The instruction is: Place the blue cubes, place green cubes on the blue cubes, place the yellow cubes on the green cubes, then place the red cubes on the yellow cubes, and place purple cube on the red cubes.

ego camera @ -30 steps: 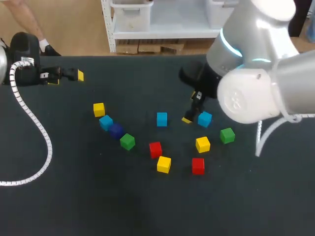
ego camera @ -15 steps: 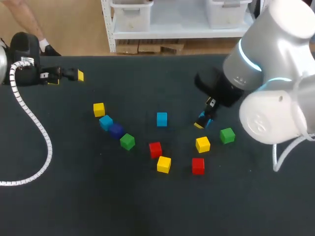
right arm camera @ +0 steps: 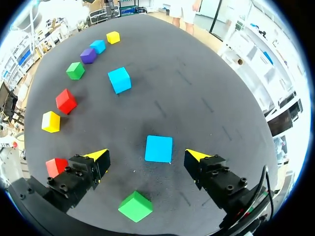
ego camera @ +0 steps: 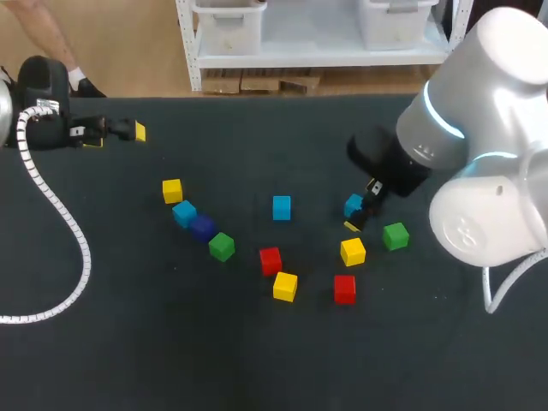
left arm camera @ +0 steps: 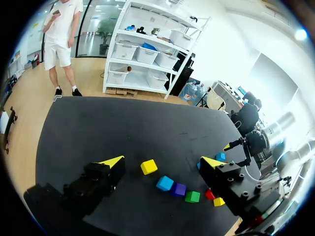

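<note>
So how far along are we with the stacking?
Nothing is stacked yet: every cube sits directly on the table. In hand: the right gripper stands open with a blue cube between its fingers, not gripping it. The left gripper is open and empty. All five layers are left, blue up to the purple cube.

— Where does the left arm (ego camera: pixel 38 103) sit?
— At the far left edge of the table (ego camera: pixel 257 360), held up high. The left gripper (ego camera: pixel 118 133) points right and slants down, high above the surface, with its fingers (left arm camera: pixel 112 163) spread wide apart.
— And the right arm (ego camera: pixel 479 171)?
— It comes in from the right, and its big white joint bulks over the right side. The black wrist angles down toward the middle. The right gripper (ego camera: pixel 360 210) points down, low over the table, fingers (right arm camera: pixel 96 158) also wide apart.
</note>
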{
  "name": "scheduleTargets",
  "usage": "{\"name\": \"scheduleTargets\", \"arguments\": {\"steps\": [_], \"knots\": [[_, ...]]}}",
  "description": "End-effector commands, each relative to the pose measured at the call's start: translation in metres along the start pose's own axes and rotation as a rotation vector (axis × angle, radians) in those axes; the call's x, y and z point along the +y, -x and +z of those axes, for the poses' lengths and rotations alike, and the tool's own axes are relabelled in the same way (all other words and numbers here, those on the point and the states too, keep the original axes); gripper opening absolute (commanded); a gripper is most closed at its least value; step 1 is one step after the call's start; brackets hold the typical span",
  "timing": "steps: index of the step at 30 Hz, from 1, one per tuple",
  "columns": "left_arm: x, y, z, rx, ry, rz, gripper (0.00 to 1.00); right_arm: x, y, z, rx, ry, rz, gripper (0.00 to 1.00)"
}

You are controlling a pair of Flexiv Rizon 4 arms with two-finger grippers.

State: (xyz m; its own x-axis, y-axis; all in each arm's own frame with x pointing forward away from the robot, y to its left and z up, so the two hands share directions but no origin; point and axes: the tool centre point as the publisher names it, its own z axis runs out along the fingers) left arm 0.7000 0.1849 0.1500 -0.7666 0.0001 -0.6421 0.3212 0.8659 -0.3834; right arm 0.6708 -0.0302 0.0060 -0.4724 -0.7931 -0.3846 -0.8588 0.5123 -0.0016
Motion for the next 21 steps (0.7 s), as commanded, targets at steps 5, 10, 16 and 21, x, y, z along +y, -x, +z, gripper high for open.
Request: {"name": "scheduleTargets", "arguments": {"steps": [5, 10, 16, 21], "knots": [[0.000, 0.000, 0.000, 0.000, 0.000, 0.000, 1.00, -0.005, 0.001, 0.011, 0.002, 0.011, 0.009, 0.75], [0.000, 0.000, 0.000, 0.000, 0.000, 0.000, 1.00, -0.008, 0.001, 0.015, 0.009, 0.013, 0.010, 0.75], [0.000, 0.000, 0.000, 0.000, 0.000, 0.000, 1.00, -0.010, 0.002, 0.018, 0.012, 0.016, 0.009, 0.42], [0.000, 0.000, 0.000, 0.000, 0.000, 0.000, 1.00, -0.009, 0.001, 0.017, 0.015, 0.016, 0.009, 0.30]]}}
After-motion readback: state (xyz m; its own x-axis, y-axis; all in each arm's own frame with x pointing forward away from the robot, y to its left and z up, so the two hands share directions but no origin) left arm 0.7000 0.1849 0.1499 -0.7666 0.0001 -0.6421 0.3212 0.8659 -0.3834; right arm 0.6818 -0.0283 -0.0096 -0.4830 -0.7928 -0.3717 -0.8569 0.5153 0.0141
